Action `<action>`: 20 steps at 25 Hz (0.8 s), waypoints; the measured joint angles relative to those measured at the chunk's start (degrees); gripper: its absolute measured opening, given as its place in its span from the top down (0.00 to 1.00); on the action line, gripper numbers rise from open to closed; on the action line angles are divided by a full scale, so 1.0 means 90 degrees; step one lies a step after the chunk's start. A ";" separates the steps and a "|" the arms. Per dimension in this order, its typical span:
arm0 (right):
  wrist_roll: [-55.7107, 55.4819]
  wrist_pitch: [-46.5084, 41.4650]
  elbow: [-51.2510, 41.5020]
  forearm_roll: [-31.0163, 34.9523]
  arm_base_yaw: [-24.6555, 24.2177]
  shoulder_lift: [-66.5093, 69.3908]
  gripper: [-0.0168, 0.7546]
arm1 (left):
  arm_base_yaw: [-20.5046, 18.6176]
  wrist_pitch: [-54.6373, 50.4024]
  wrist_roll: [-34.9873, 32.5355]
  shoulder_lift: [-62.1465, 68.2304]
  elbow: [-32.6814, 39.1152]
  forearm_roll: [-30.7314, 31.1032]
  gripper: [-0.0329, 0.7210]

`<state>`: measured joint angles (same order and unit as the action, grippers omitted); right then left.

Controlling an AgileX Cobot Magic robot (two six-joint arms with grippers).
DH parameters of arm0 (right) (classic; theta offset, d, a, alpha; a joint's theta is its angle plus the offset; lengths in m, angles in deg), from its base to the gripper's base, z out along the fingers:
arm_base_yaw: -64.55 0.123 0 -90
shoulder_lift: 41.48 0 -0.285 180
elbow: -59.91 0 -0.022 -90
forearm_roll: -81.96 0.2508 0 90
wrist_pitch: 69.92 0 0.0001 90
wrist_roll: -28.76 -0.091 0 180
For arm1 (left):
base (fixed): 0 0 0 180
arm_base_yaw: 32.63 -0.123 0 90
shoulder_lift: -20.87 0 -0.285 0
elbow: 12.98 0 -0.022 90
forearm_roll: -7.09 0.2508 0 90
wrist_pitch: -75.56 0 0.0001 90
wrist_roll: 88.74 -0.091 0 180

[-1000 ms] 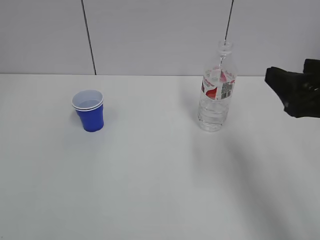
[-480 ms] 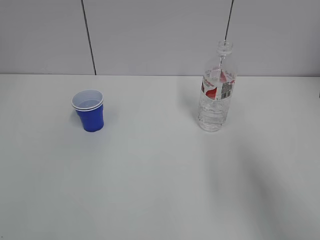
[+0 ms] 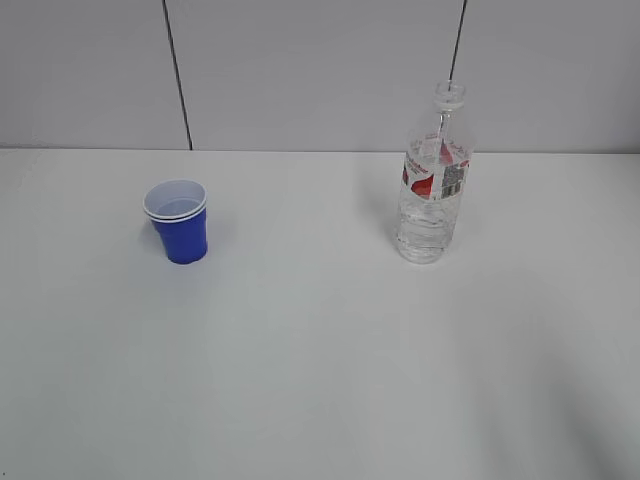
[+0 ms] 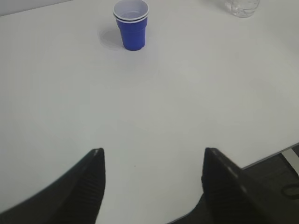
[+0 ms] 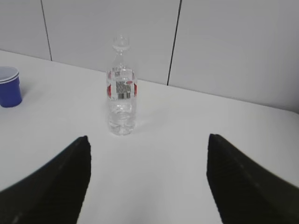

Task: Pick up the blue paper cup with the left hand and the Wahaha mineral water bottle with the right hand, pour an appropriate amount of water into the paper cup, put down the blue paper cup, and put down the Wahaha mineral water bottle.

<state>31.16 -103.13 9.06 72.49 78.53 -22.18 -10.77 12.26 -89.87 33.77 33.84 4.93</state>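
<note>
Both grippers are hanging wide apart and empty: the left hand [image 4: 152, 182] is facing the blue paper cup [image 4: 131, 24] standing far ahead, slightly left, while the right hand [image 5: 147, 179] is facing the upright Wahaha mineral water bottle [image 5: 121, 88] ahead, slightly left.

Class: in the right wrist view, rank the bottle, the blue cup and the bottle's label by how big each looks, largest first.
1. Bottle, the tallest.
2. Label.
3. Cup, cut off by the left edge and farther from the camera, so its place against the label is unsure.
</note>
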 joint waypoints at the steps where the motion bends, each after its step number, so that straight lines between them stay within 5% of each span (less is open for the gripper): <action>1: 0.0000 -0.0275 0.0000 -0.0010 0.0000 -0.0167 0.23 | 0.0000 0.0000 0.0000 0.0000 0.0000 0.0000 0.29; 20: -0.0023 -0.3441 0.0594 0.0106 0.0000 -0.1387 0.24 | 0.0000 0.0026 0.0259 0.0000 0.0000 -0.0160 0.23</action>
<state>30.96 -134.10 14.41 73.44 78.53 -34.66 -10.77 12.50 -87.54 33.77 33.84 3.49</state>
